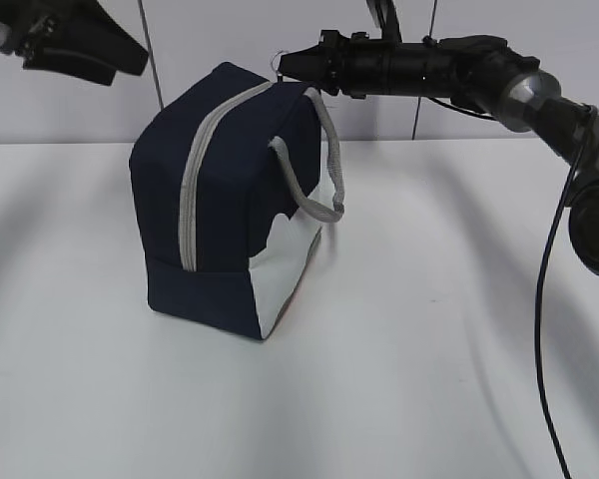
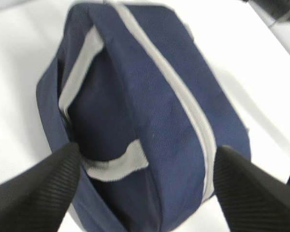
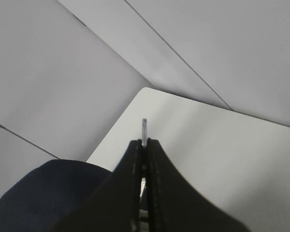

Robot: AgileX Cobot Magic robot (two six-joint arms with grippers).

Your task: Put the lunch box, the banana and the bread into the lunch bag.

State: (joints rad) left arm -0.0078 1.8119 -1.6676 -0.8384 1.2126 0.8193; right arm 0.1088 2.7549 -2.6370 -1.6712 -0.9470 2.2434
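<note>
White bench (image 1: 429,379) against a pale panelled wall. Lunch bag (image 1: 235,200) stands zipped, left of centre toward the back edge. Right gripper (image 1: 285,64) pinches the ring pull (image 3: 144,128) at its top corner; left gripper (image 2: 145,186), jaws apart, hovers above, clear of the fabric. Risk: unbraced, the bag tips when the zip is tugged.

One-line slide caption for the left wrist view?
Open left gripper straddling the zipped navy lunch bag, its grey zipper running along the top.
</note>
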